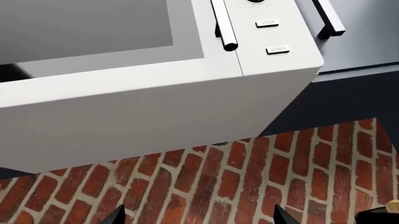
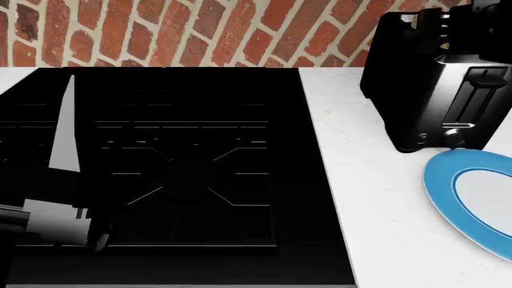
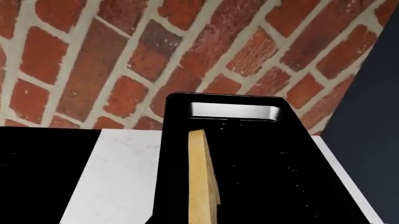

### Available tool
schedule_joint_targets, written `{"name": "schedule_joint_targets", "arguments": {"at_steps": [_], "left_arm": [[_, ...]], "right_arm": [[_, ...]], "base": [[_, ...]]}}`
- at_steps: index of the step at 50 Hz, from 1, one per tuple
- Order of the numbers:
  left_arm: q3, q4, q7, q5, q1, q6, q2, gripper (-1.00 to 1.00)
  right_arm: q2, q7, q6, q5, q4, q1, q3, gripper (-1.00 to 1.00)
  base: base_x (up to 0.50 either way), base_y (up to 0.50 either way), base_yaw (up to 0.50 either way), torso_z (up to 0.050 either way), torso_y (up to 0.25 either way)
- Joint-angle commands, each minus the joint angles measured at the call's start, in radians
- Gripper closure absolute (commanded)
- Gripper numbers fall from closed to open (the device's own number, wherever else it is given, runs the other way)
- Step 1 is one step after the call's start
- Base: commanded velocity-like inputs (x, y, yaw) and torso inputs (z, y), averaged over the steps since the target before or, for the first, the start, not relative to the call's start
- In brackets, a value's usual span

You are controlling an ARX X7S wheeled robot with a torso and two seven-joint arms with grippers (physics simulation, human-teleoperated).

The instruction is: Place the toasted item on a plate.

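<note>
The toasted item point(image 3: 201, 182) is a pale tan slice seen edge-on, standing in the slot of the black toaster point(image 3: 262, 168). My right gripper point(image 3: 201, 221) is right above it. One dark fingertip point(image 3: 150, 220) shows a little apart from the slice, and the other is lost against the black toaster. In the head view the toaster point(image 2: 432, 90) stands at the back right, with the gripper a dark shape over its top. The blue-rimmed plate point(image 2: 445, 180) lies in front of it. My left gripper point(image 1: 199, 218) is open and empty, facing the brick wall.
A black cooktop point(image 2: 184, 162) fills the middle and left of the white counter point(image 2: 360, 180). A red brick wall point(image 2: 200, 30) runs behind. A white microwave point(image 1: 156, 93) hangs above the left gripper. My left arm point(image 2: 48, 222) is low at the left.
</note>
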Motion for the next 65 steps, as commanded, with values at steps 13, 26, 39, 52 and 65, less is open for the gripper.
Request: {"name": "schedule_joint_targets", "arguments": {"at_steps": [13, 26, 39, 52, 65], "left_arm": [[-0.010, -0.004, -0.004, 0.012, 0.028, 0.004, 0.002, -1.00], [-0.019, -0.003, -0.005, 0.012, 0.036, 0.003, 0.002, -1.00], [-0.023, -0.016, -0.007, 0.029, 0.061, 0.019, 0.005, -1.00], [-0.032, -0.018, -0.009, 0.031, 0.073, 0.022, 0.005, -1.00], [-0.035, -0.027, -0.024, 0.050, 0.104, 0.034, 0.019, -1.00]], "right_arm": [[0.029, 0.017, 0.006, 0.041, -0.038, -0.002, -0.038, 1.00], [0.021, 0.010, -0.014, 0.018, -0.030, 0.070, -0.042, 1.00], [0.039, 0.017, -0.013, 0.009, -0.081, 0.134, -0.039, 1.00], [0.110, 0.052, 0.058, 0.051, -0.241, 0.174, -0.005, 1.00], [0.221, 0.116, 0.160, 0.147, -0.465, 0.170, 0.064, 1.00]], "base": [[0.00, 0.00, 0.00, 0.000, 0.000], [0.00, 0.00, 0.00, 0.000, 0.000], [0.00, 0.00, 0.00, 0.000, 0.000], [0.00, 0.00, 0.00, 0.000, 0.000], [0.00, 0.00, 0.00, 0.000, 0.000]]}}
